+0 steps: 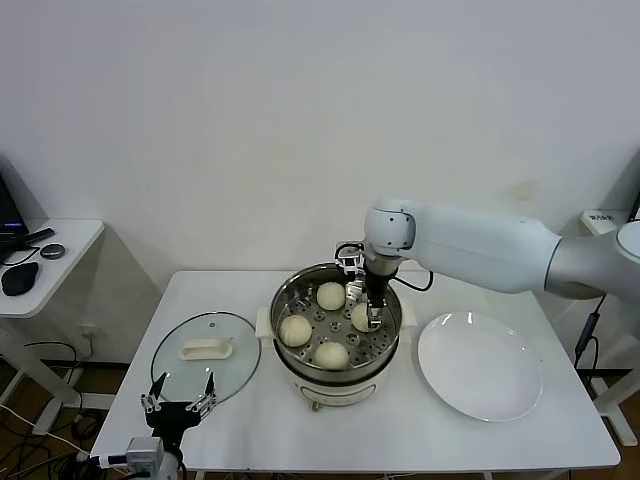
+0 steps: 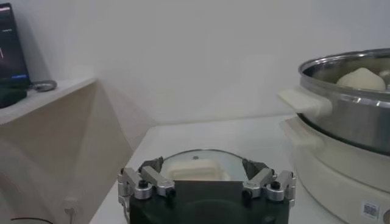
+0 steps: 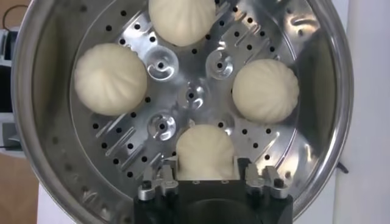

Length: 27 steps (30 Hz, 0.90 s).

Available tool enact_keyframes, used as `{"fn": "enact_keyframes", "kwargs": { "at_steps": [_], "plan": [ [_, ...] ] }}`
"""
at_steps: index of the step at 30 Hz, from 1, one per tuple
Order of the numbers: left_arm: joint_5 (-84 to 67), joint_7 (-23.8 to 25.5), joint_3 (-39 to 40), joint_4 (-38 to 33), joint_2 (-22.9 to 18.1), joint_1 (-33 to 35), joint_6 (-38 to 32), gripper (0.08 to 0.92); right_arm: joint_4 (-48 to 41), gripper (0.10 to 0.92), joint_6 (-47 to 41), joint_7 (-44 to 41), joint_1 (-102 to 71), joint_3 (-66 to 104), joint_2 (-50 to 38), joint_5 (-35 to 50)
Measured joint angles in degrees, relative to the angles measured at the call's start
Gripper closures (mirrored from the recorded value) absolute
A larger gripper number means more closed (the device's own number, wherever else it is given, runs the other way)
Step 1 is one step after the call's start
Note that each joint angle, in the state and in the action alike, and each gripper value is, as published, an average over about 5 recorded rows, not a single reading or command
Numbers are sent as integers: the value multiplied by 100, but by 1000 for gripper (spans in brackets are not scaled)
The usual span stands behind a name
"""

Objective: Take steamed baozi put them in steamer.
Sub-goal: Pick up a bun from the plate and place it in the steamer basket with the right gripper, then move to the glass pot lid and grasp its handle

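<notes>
Four steamed baozi (image 3: 265, 90) are seated in the steamer (image 1: 335, 352). Right gripper (image 3: 206, 176) fingers are spread around one baozi. Left gripper (image 1: 180, 398) is parked, fingers open.

Four baozi (image 3: 110, 78) in steamer (image 3: 304, 152) — perforated tray

A white bench (image 1: 300, 430) carries a round glass lid (image 1: 205, 355) with a cream handle (image 1: 205, 349) on top — it lies flat on the bench's left side. A flat white plate (image 1: 480, 366) sits well apart from the lid, toward the bench's right edge. Left of the bench stands a small white side table (image 1: 60, 255) — dark items lie on it.
</notes>
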Motion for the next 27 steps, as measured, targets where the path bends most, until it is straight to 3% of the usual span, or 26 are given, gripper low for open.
{"fn": "enact_keyframes", "kwargs": {
  "at_steps": [4,16,27],
  "plan": [
    [21,-3,0,-40,-32,37,0,177,62,210,-16,17,-3,60,-67,-22],
    [115,-47,-23,-224,-101,240,-84,177,355,203,122,126,-143,1153,-789,98],
    [41,-149,55,-252,-178,304,-435,177,595,203,733,1298,-1365,3665,-1878,747]
  ]
}}
